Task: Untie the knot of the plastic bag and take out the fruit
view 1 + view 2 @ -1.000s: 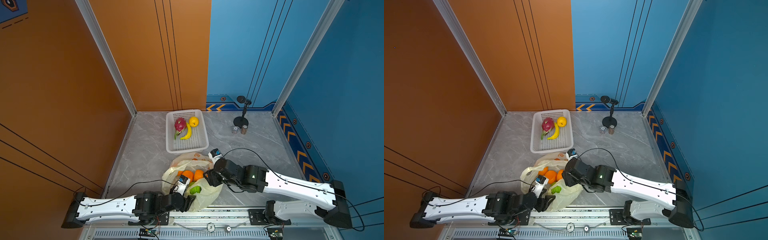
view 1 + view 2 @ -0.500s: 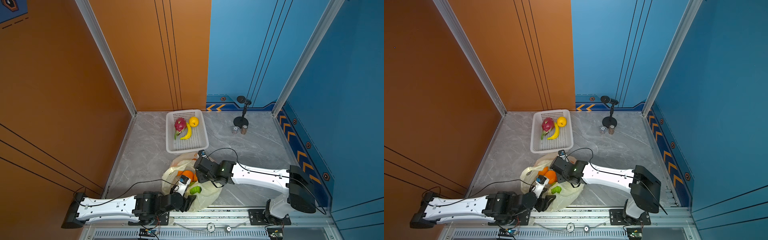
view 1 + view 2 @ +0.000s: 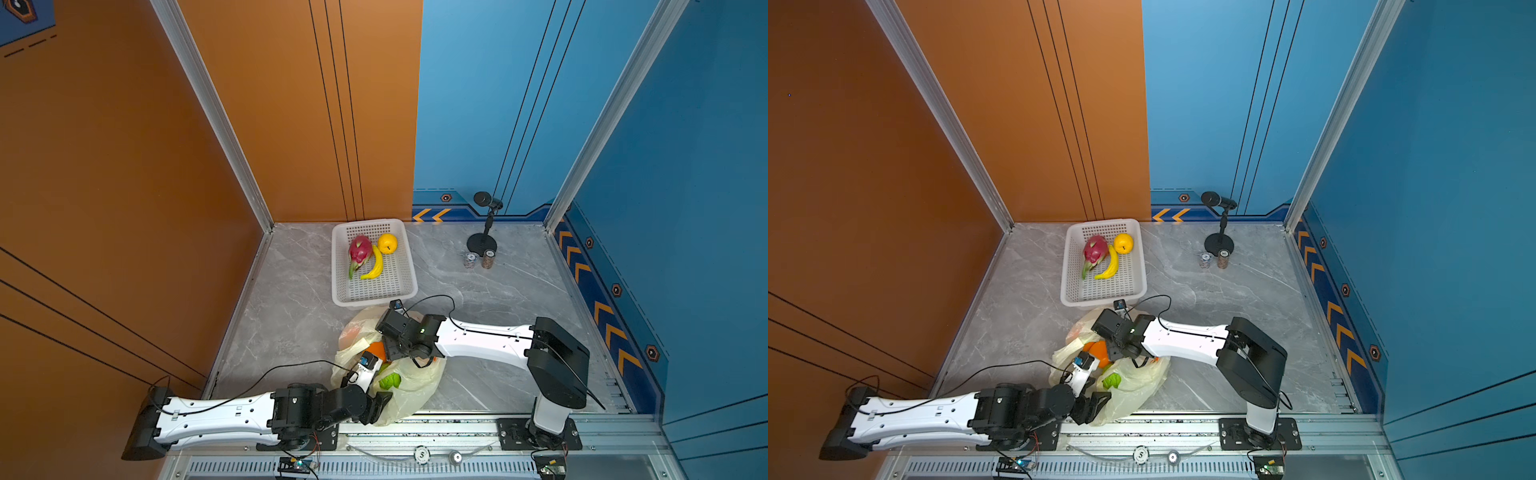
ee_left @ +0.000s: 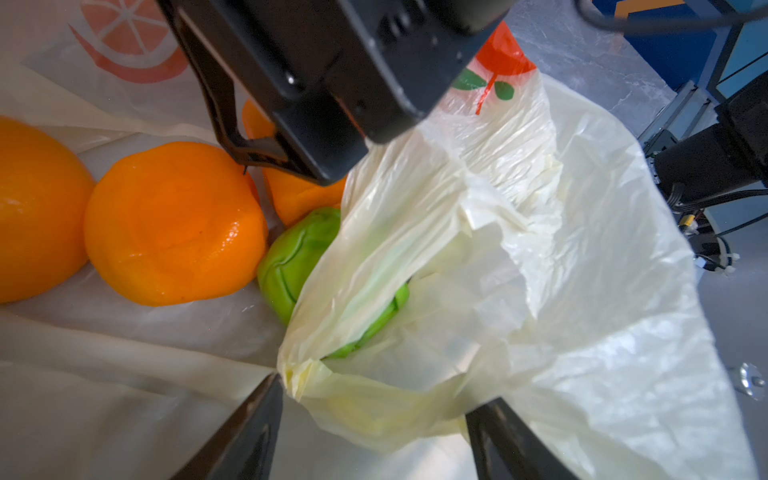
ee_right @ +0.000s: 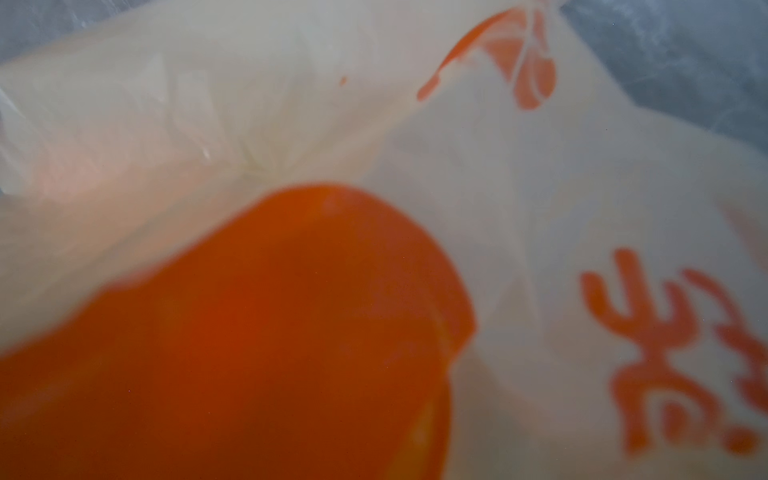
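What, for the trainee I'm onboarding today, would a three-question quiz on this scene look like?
1. True or false: the plastic bag is knotted shut.
2. Which fruit lies beside the oranges inside the bag? A dragon fruit; B green fruit; C banana.
3. How many pieces of fruit lie in the white basket?
Key: 1 false, its mouth gapes open; 2 B; 3 three.

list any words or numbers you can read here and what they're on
"5": round disc on the front rail, in both top views.
Orange print on the plastic bag: blurred, unreadable.
Labels on the two small cans: too small to read.
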`<action>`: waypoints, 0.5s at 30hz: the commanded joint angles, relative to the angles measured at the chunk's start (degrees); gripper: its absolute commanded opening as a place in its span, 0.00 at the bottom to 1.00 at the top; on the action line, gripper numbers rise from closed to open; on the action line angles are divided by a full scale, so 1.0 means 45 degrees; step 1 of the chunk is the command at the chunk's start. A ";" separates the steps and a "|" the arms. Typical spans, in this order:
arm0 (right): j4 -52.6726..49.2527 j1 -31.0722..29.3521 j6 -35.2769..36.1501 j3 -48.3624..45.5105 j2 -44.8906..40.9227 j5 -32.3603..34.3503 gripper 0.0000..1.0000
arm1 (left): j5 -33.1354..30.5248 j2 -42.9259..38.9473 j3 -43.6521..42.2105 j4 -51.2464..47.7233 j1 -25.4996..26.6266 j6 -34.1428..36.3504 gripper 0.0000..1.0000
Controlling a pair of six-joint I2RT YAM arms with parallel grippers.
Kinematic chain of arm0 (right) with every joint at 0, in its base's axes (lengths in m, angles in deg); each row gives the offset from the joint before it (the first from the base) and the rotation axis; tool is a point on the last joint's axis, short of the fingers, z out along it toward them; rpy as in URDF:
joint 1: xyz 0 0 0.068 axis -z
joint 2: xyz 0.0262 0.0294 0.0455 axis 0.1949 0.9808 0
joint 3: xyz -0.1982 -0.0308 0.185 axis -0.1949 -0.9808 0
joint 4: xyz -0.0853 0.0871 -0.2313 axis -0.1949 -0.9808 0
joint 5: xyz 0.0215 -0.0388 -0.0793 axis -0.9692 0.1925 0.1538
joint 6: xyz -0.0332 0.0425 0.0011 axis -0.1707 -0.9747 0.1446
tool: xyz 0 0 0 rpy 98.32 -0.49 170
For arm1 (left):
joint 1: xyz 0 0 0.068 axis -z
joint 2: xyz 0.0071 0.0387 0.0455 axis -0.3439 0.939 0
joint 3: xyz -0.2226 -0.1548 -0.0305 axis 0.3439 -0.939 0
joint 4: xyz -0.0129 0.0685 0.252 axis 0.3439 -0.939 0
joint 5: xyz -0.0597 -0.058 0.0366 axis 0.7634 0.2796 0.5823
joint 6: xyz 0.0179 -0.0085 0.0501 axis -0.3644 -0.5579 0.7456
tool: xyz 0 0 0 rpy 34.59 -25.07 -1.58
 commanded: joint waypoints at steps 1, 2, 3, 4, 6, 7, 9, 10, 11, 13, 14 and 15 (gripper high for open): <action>0.0056 0.0130 -0.0144 0.0179 0.0242 -0.0478 0.59 | 0.0131 -0.0171 -0.0104 0.0032 -0.0268 0.0383 0.70; 0.0075 0.0166 -0.0136 0.0159 0.0249 -0.0556 0.57 | 0.0102 -0.0221 -0.0079 -0.0042 -0.0360 0.0425 0.70; 0.0091 0.0189 -0.0125 0.0122 0.0224 -0.0614 0.55 | 0.0090 -0.0289 -0.0053 -0.0101 -0.0424 0.0460 0.70; 0.0113 0.0229 -0.0094 0.0056 0.0227 -0.0683 0.52 | 0.0081 -0.0372 -0.0008 -0.0195 -0.0510 0.0544 0.70; 0.0125 0.0304 -0.0090 -0.0052 0.0184 -0.0761 0.47 | 0.0079 -0.0547 0.0156 -0.0407 -0.0687 0.0745 0.71; 0.0153 0.0326 -0.0099 -0.0140 0.0102 -0.0752 0.45 | 0.0053 -0.0649 0.0269 -0.0579 -0.0782 0.0839 0.73; 0.0297 0.0403 -0.0066 -0.0275 -0.0104 -0.0706 0.43 | 0.0004 -0.0819 0.0441 -0.0855 -0.0914 0.1056 0.76; 0.0323 0.0440 -0.0063 -0.0300 -0.0210 -0.0705 0.43 | 0.0009 -0.0888 0.0512 -0.0987 -0.0989 0.1177 0.78; 0.0350 0.0482 -0.0046 -0.0339 -0.0297 -0.0701 0.43 | -0.0001 -0.0970 0.0590 -0.1113 -0.1050 0.1294 0.79; 0.0470 0.0562 -0.0026 -0.0465 -0.0583 -0.0647 0.42 | -0.0101 -0.1117 0.0760 -0.1509 -0.1211 0.1496 0.84; 0.0577 0.0594 -0.0026 -0.0532 -0.0725 -0.0647 0.41 | -0.0164 -0.1172 0.0858 -0.1686 -0.1270 0.1599 0.85; 0.0705 0.0637 -0.0026 -0.0658 -0.0882 -0.0648 0.41 | -0.0174 -0.1278 0.0946 -0.1836 -0.1357 0.1719 0.85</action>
